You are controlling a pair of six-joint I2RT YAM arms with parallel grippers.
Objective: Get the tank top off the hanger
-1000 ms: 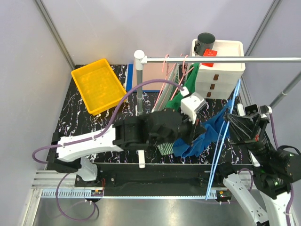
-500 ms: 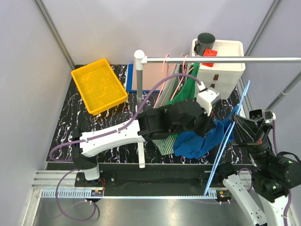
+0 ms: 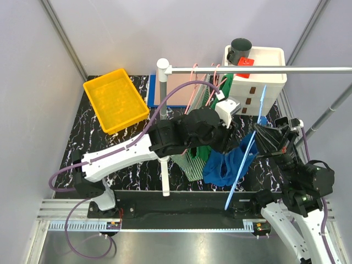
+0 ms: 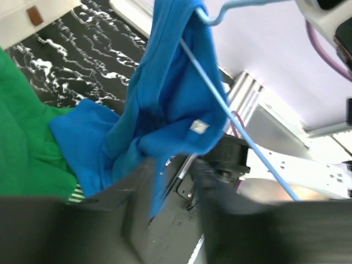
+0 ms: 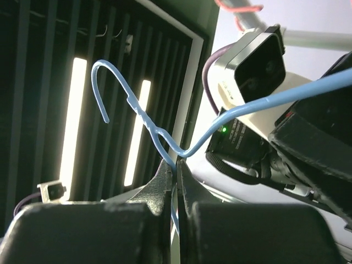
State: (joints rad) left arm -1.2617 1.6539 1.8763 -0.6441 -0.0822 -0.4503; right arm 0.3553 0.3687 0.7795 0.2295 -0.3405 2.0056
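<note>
Tank top [image 3: 223,165] on hanger [image 5: 141,116], right pincer [image 5: 176,168] gripping hanger, left pincer [image 4: 170,184] parted, marbled table [image 3: 93,131]

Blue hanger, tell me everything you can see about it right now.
The blue hanger is thin light-blue wire with a curled hook and a twisted neck. It is off the rail, tilted steeply in the air in front of it. The right gripper has its jaws pinched shut on the wire just below the neck. The blue tank top is draped over it, bunched and hanging down.
</note>
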